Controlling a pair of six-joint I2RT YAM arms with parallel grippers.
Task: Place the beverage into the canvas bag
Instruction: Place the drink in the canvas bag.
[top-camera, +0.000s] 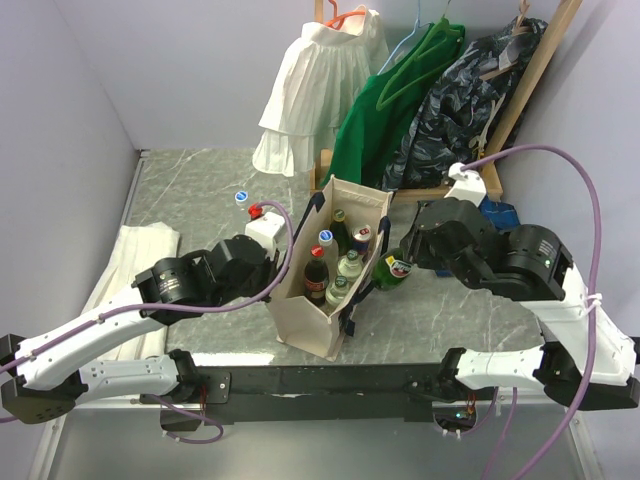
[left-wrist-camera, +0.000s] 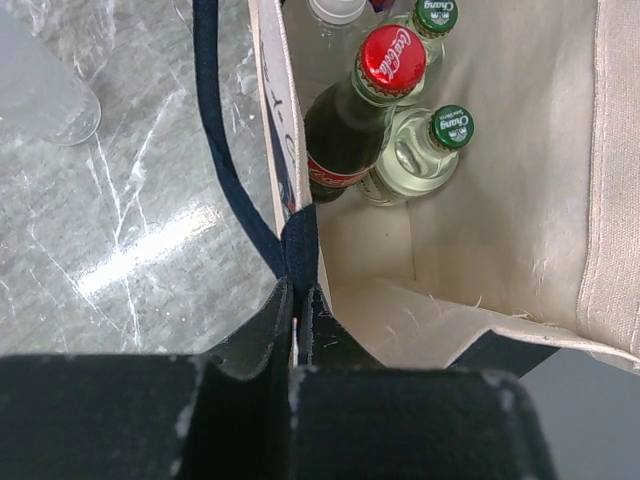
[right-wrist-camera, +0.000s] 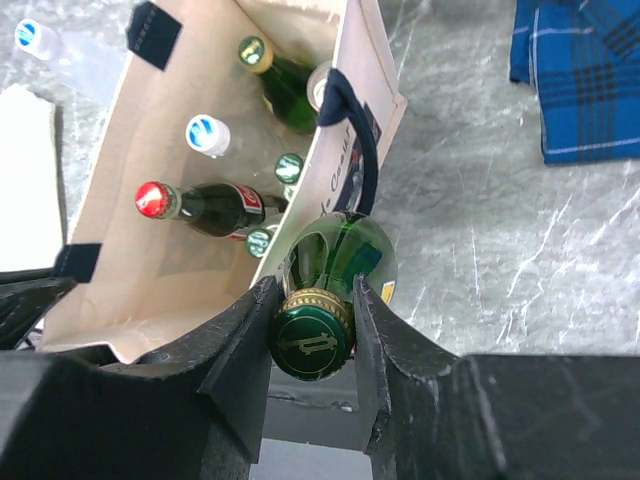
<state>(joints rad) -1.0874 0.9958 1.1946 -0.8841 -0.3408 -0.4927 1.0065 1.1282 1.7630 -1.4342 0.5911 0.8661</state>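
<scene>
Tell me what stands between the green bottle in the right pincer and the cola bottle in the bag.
Right wrist view: past the green bottle, the bag's canvas wall and navy handle, then a green-capped bottle just inside.

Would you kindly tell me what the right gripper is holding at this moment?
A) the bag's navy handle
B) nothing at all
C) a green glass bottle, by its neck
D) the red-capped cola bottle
C: in the right wrist view, the right gripper is closed on the neck of the green bottle, just below its cap. The bottle is just outside the canvas bag.
</scene>
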